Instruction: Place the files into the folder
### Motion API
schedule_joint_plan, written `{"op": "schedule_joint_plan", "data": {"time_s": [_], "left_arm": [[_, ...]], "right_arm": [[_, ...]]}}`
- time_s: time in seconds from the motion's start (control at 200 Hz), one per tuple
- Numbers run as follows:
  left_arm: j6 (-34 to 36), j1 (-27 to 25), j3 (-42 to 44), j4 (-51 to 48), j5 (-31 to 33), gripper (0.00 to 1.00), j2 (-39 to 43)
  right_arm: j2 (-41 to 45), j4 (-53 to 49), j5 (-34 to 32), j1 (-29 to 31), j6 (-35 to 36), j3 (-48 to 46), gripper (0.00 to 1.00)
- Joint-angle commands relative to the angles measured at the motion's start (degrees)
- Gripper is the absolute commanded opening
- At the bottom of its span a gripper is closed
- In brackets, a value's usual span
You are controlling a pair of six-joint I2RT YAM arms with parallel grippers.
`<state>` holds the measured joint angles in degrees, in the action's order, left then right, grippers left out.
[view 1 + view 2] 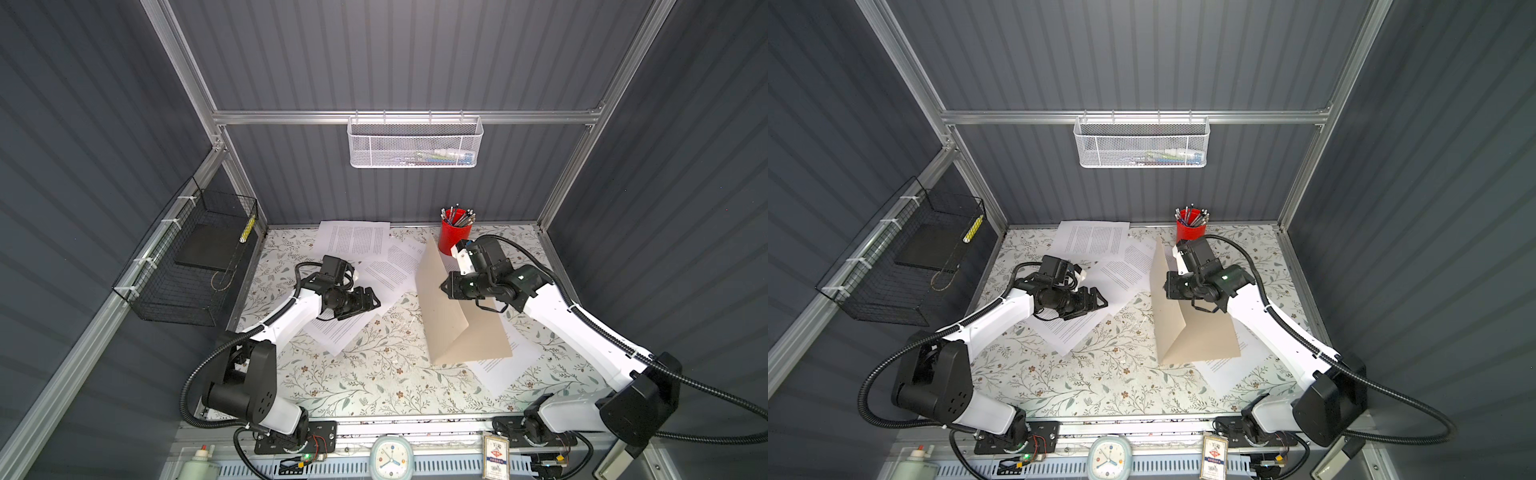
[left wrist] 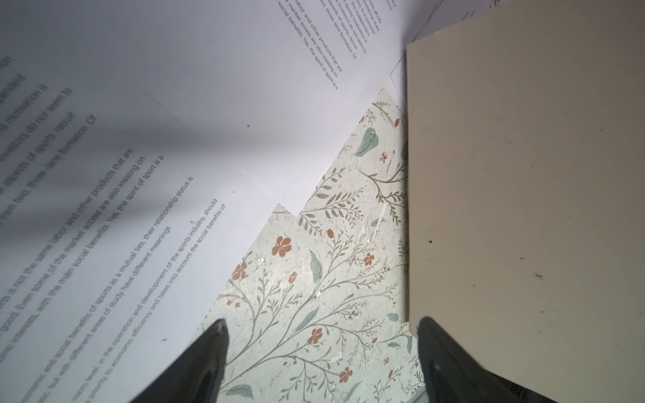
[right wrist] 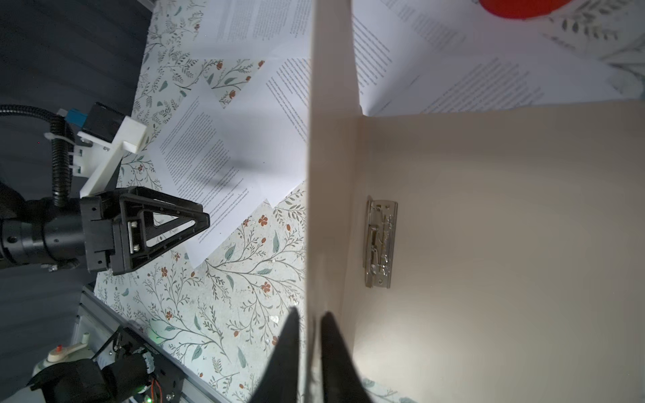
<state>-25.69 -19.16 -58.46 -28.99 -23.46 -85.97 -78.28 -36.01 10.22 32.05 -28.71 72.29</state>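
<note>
The tan folder lies open at right of centre, its cover standing upright. A metal clip shows on the inner panel. My right gripper straddles the cover's free edge, jaws a little apart, open. The files, white printed sheets, lie scattered left of and behind the folder. Another sheet pokes out from under it. My left gripper hangs wide open and empty between a sheet and the cover.
A red cup of pens stands behind the folder near the back wall. A black wire basket holding a black slab hangs on the left wall. A white mesh basket hangs high at the back. A clock sits below the front edge.
</note>
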Motion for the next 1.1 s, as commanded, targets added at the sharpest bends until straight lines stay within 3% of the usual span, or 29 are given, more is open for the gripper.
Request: {"op": "schedule_joint_plan", "data": {"time_s": [0.0,0.075,0.205,0.54,0.76,0.84,0.976,1.091], "left_arm": [[1.61,0.83,-1.91,-3.03,0.6,0.98,1.53],[1.7,1.56,-2.58,-3.76,0.86,1.0,1.81],[1.01,3.75,-3.72,-4.95,1.08,1.0,3.23],[-1.47,16.12,-7.32,-9.58,1.42,1.0,11.57],[2.47,19.34,-7.65,-11.12,0.88,1.0,14.49],[2.36,17.78,-6.27,-8.8,-2.87,1.0,13.84],[1.91,3.56,-6.1,-5.92,0.56,1.0,8.31],[-2.89,-3.05,-2.17,2.52,-1.6,1.0,2.35]], "right_arm": [[-0.79,5.34,6.86,0.57,0.07,-0.85,0.35],[-2.17,7.21,11.72,1.26,-0.01,-0.35,0.41],[-5.65,8.4,14.55,4.06,0.89,3.46,0.53],[-23.39,17.92,24.12,13.74,-1.83,14.58,0.6],[-15.94,17.53,22.53,7.75,1.13,6.91,0.61],[-12.61,16.81,22.89,3.51,2.04,1.13,0.54],[-7.2,16.22,22.43,-3.13,3.37,-9.51,0.37],[-4.35,16.69,21.3,-6.75,4.94,-16.6,0.29]]}}
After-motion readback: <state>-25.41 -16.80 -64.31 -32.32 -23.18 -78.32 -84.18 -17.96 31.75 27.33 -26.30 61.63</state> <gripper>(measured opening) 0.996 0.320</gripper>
